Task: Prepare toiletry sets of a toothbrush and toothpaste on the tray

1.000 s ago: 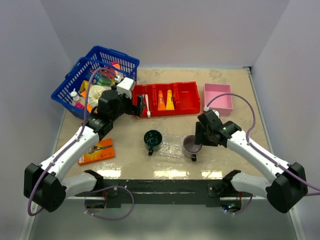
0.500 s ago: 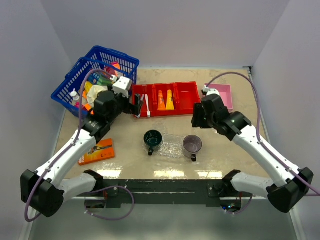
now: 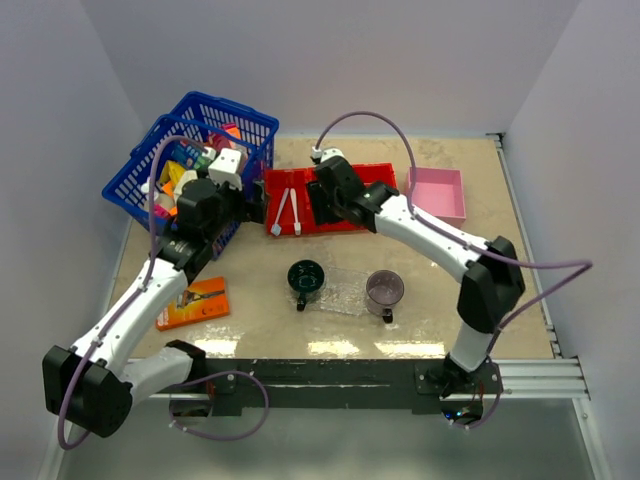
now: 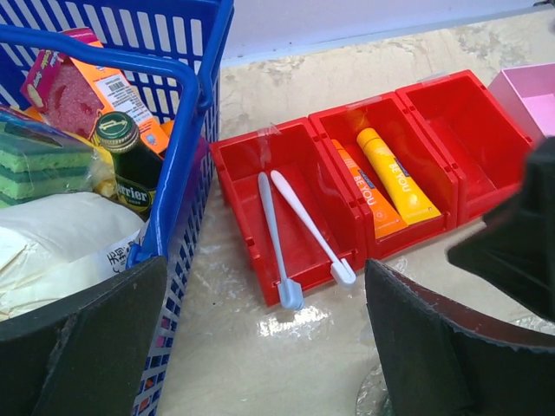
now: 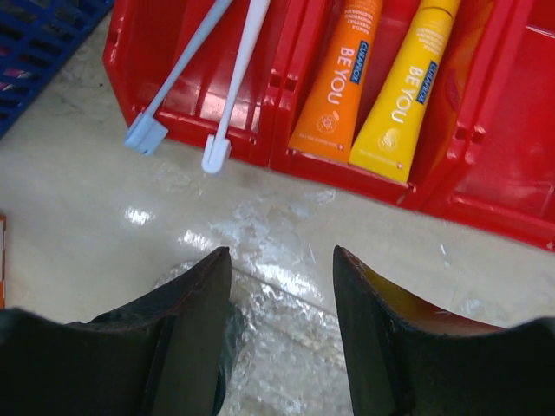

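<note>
Surveying the top external view: a beige, mottled tabletop (image 3: 255,300) with glossy reflections along its near edge is closed in by plain pale walls (image 3: 330,60) at the far side and both flanks. The clear tray (image 3: 345,290) lies near the middle of the near edge, between a green cup (image 3: 306,277) and a purple cup (image 3: 384,290). A red bin (image 3: 375,190) sits at the centre of the far edge. A pink box (image 3: 437,195) is just to its right and a blue basket (image 3: 190,150) is in the far left corner. The right arm (image 3: 430,232) reaches across over the bin's middle.

Left wrist view: the left gripper (image 4: 264,277) stands wide, with nothing between its jaws. A pale blue and a white toothbrush (image 4: 277,238) lie in the bin's left compartment. The orange tube (image 4: 364,186) and yellow tube (image 4: 397,173) lie side by side in the middle one.

Right wrist view: the right gripper (image 5: 282,260) is partly parted and empty, over bare tabletop just before the bin. The tray's crinkled edge shows low between the fingers.
</note>
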`<act>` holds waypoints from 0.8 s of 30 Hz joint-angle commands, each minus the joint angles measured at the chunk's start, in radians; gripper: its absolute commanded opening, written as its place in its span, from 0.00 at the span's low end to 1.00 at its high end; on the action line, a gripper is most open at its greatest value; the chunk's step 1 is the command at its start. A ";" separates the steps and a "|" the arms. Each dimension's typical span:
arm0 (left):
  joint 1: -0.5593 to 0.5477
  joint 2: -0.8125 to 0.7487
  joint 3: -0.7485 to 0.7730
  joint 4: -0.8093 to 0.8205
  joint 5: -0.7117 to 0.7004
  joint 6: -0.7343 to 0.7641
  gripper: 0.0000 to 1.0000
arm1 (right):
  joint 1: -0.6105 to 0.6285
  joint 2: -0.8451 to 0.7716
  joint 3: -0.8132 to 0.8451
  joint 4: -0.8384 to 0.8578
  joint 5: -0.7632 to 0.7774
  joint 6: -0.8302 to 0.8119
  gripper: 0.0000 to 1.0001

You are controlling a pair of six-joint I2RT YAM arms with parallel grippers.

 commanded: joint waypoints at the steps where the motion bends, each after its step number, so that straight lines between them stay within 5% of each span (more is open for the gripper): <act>1: 0.002 -0.020 -0.004 0.049 -0.019 -0.003 1.00 | -0.133 0.094 0.099 0.048 -0.120 -0.023 0.51; 16: 0.002 0.020 0.009 0.041 0.044 -0.025 1.00 | -0.185 0.398 0.370 -0.033 -0.070 -0.095 0.50; 24: 0.002 0.018 0.009 0.042 0.067 -0.026 1.00 | -0.164 0.461 0.407 -0.089 0.094 -0.111 0.50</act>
